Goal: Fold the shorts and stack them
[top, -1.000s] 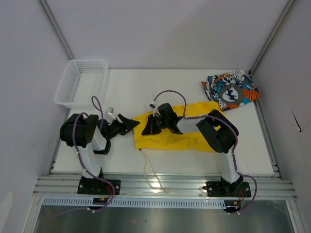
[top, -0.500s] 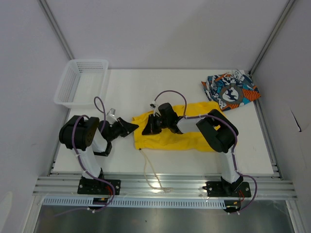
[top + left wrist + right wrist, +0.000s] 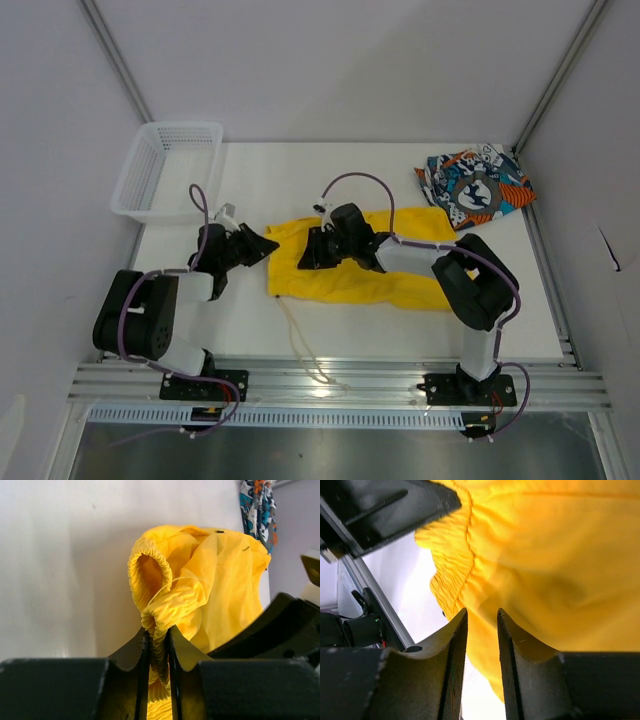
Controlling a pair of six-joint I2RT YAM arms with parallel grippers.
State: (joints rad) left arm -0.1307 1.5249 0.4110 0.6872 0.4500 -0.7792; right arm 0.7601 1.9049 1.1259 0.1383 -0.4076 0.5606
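Left fingers [image 3: 129,652] have advanced and clamped the yellow shorts [image 3: 350,282] at the waistband. Right fingers [image 3: 451,647] have parted, readying a fold.

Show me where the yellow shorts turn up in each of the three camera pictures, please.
Top external: yellow shorts in the middle of the picture.
Left wrist: centre and right, pinched by the left gripper.
Right wrist: filling the top and right.
Shared landmark: the gathered waistband, at the shorts' left end from above, upper left in the right wrist view.
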